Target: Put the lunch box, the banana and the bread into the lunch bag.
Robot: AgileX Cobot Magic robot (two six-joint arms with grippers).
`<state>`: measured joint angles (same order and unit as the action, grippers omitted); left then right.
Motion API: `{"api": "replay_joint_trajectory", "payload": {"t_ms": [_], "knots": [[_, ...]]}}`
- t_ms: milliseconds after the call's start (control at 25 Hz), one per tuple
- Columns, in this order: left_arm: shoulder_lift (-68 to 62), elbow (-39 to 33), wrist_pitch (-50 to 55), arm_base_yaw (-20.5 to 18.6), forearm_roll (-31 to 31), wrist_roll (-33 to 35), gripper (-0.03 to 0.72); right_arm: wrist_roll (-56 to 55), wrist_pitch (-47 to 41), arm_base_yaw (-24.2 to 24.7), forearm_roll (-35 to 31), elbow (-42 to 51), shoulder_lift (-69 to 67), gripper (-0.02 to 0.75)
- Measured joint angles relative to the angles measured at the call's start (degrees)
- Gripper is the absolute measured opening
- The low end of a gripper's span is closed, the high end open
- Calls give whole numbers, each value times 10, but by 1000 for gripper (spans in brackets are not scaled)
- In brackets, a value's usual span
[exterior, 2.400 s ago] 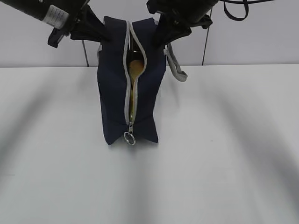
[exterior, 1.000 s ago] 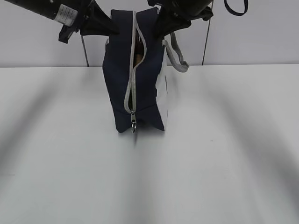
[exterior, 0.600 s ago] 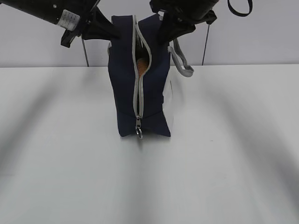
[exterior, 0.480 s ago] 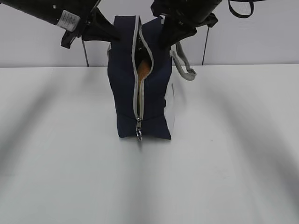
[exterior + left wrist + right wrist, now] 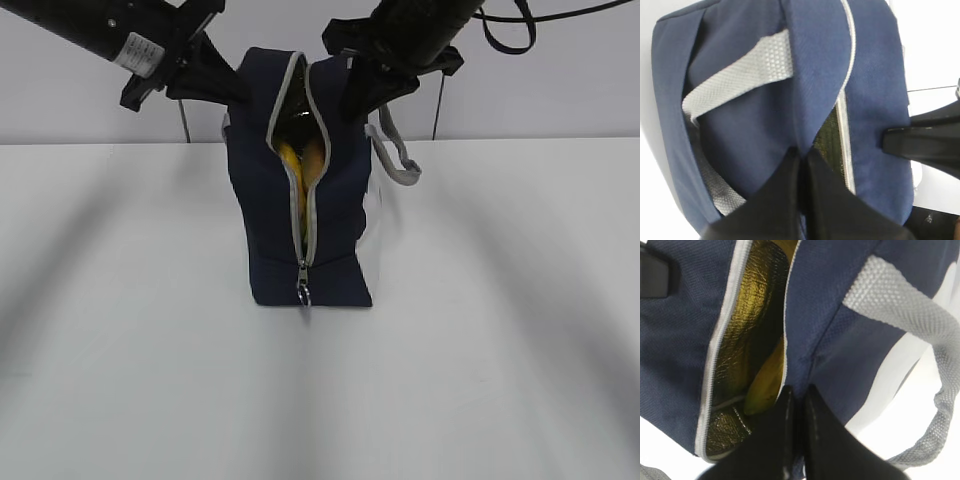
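Observation:
The navy lunch bag (image 5: 300,230) stands upright mid-table, its grey zipper (image 5: 303,210) parted at the top. My left gripper (image 5: 232,88) is shut on the left top edge of the bag (image 5: 760,130), fingertips pinching fabric (image 5: 801,156). My right gripper (image 5: 352,98) is shut on the right top edge (image 5: 797,391). The yellow banana (image 5: 766,384) lies inside against the gold foil lining (image 5: 747,320) and shows through the gap (image 5: 292,160). The lunch box is hidden, and the orange-brown bread shows beside the banana.
A grey handle (image 5: 397,160) hangs off the bag's right side, and the other handle (image 5: 737,72) lies on its left face. The zipper's ring pull (image 5: 303,296) dangles near the white table (image 5: 480,330). A pale wall stands behind.
The bag has come lower and slightly right, held by both grippers. Its top opening has spread wider, and yellow banana shows beside the orange-brown patch that showed before.

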<state>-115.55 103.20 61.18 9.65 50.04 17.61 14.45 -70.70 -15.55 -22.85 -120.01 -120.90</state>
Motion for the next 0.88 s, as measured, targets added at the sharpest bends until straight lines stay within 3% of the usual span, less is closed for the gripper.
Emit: {"api": "replay_joint_trajectory", "payload": {"t_ms": [480,560,800,880], "knots": [[-3,1,11,0,0,-4,13,-14,-2,0,21,-1,0,11],[-3,1,16,-1,0,-10,66,-14,-2,0,22,-1,0,57],[10,1,24,-12,-3,-12,285,-14,-4,0,45,-1,13,320],[20,1,25,-13,-3,-12,325,-15,-4,0,63,-1,30,365]]}}
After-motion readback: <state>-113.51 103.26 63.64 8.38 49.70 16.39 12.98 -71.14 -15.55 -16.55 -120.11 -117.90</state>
